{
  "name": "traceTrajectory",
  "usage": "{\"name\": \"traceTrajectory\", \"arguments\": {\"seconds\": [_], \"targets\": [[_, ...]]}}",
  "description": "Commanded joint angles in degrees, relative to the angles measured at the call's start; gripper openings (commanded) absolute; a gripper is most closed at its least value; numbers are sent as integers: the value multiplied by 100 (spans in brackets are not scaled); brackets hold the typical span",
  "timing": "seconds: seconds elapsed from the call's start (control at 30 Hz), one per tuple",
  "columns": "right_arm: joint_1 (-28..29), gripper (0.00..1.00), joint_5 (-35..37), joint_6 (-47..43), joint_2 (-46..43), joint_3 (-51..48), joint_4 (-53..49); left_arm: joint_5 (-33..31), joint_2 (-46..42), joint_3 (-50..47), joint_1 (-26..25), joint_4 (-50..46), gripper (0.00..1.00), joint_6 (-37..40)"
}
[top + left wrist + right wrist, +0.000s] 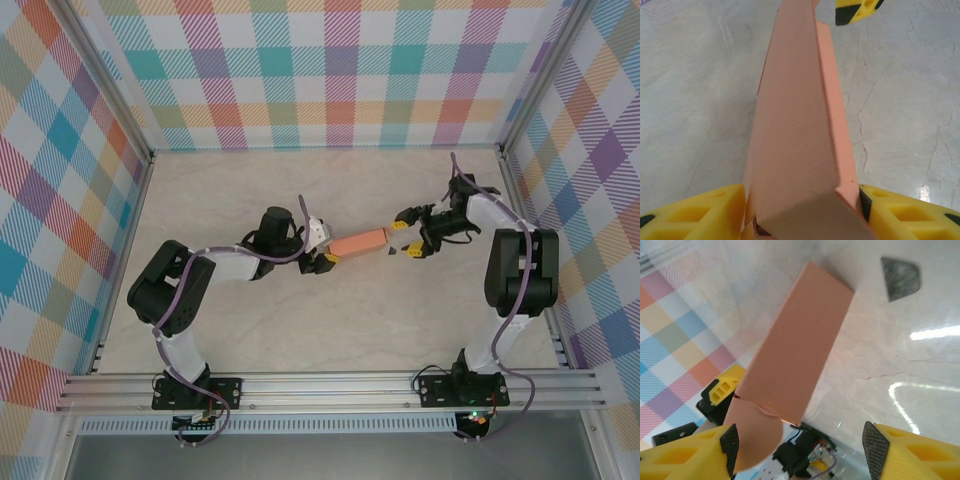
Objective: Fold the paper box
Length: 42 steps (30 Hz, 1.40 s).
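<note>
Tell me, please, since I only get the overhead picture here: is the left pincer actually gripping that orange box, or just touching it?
Observer: Gripping. Its wrist camera shows the end of the box clamped in the left pincer, between its two yellow fingers.
Visitor: And the right one?
Observer: The right pincer is spread wide. One finger sits right beside the box's other end, and the other is well clear of it.
Visitor: Is the end by the left pincer closed up?
Observer: No. A rounded flap sticks out past a crease there, not tucked in.
</note>
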Motion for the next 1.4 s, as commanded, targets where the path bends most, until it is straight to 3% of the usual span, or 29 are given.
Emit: {"name": "traceTrajectory", "arguments": {"seconds": [0.0, 0.1, 0.2, 0.3, 0.43, 0.67, 0.87, 1.0, 1.37], "targets": [[-74, 69, 786, -514, -557, 164, 207, 507, 80, 246, 192, -646, 57, -54], [-22, 65, 595, -976, -724, 242, 316, 851, 162, 439, 310, -1065, 58, -68], [210, 61, 911, -1596, -772, 532, 30, 1106, 281, 672, 374, -1538, 58, 73], [465, 48, 1442, -2157, -898, 602, 39, 1160, 349, 785, 401, -1682, 59, 149], [768, 46, 1731, -2974, -944, 529, 208, 1117, 449, 949, 411, -1843, 57, 175], [1126, 46, 2335, -3627, -765, 500, 832, 1055, 493, 1001, 411, -1837, 57, 214], [1347, 46, 2230, -5143, -944, 92, 1749, 1088, 491, 1010, 410, -1887, 58, 264], [1374, 45, 1894, -5341, -686, 320, 1436, 1097, 501, 1010, 410, -1879, 58, 275], [1411, 41, 2007, -5590, -332, 374, 1453, 1113, 548, 1133, 410, -2114, 57, 423]]}}
